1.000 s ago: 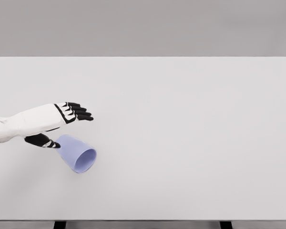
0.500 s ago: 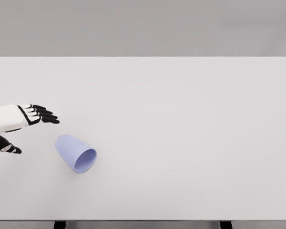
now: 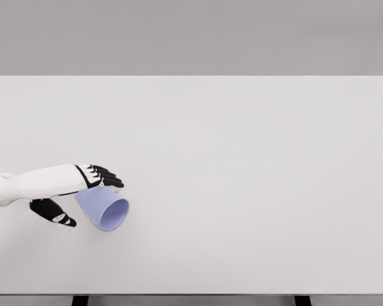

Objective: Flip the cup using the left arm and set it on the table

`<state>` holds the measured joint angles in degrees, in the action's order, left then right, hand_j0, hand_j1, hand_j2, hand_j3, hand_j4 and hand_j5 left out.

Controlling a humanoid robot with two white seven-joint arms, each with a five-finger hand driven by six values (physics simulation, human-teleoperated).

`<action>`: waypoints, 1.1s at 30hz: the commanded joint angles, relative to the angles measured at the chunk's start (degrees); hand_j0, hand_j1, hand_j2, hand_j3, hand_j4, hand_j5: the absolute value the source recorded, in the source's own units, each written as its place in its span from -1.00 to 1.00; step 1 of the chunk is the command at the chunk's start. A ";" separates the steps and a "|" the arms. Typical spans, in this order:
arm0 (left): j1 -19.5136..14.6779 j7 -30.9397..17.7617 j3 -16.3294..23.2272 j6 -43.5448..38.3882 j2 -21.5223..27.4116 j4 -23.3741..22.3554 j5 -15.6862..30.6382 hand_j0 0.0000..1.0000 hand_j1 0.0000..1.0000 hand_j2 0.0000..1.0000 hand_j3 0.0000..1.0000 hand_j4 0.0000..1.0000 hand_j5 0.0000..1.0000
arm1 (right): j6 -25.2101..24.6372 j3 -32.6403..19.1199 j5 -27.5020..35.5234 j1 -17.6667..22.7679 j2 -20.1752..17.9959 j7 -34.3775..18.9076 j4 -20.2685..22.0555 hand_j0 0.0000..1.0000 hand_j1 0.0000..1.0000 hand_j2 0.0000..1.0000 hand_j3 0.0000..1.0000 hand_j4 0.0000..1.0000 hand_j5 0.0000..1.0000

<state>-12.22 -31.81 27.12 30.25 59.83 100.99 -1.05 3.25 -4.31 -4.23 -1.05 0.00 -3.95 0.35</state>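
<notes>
Lavender is the colour of the cup (image 3: 103,208), and it lies on its side on the white table (image 3: 242,159), near the front-left part. Its open mouth points toward the front and a little to the right, and the closed bottom points back to the left, under the hand.

Around the cup the table carries nothing more that I can see; the white top goes wide to the right and to the back, and behind its far edge there is only a plain grey wall (image 3: 191,35). At the bottom edge two dark table legs (image 3: 80,300) show a little.

The left hand (image 3: 76,188) comes in from the left edge with its white forearm. Its black fingers (image 3: 106,176) are stretched and lie over the upper back part of the cup, and the thumb (image 3: 56,215) stays apart, lower and to the left of the cup. So the hand is spread around the cup but it does not clasp it. If the fingers touch the cup wall or are just above it, I cannot tell.

The hand covers the bottom end of the cup. The arm is cut off by the left edge. The right arm is out of the view.
</notes>
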 commanded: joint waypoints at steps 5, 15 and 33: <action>-0.18 1.76 2.50 -3.18 -2.08 0.00 -7.30 1.00 1.00 1.00 1.00 1.00 1.00 | 0.00 0.00 0.01 0.00 0.00 -0.01 0.00 1.00 1.00 1.00 1.00 1.00 1.00; -0.27 1.76 3.20 -3.27 -3.23 -0.09 -9.24 1.00 1.00 1.00 1.00 1.00 1.00 | 0.00 0.00 0.01 0.00 0.00 -0.01 0.00 1.00 1.00 1.00 1.00 1.00 1.00; -1.58 1.76 4.96 -3.97 -4.81 -0.53 -10.82 1.00 1.00 1.00 1.00 1.00 1.00 | 0.00 0.00 0.01 0.00 0.00 -0.01 0.00 1.00 1.00 1.00 1.00 1.00 1.00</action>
<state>-13.80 -30.08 31.76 26.41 55.02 100.51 -12.08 3.25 -4.30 -4.23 -1.05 0.00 -3.95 0.35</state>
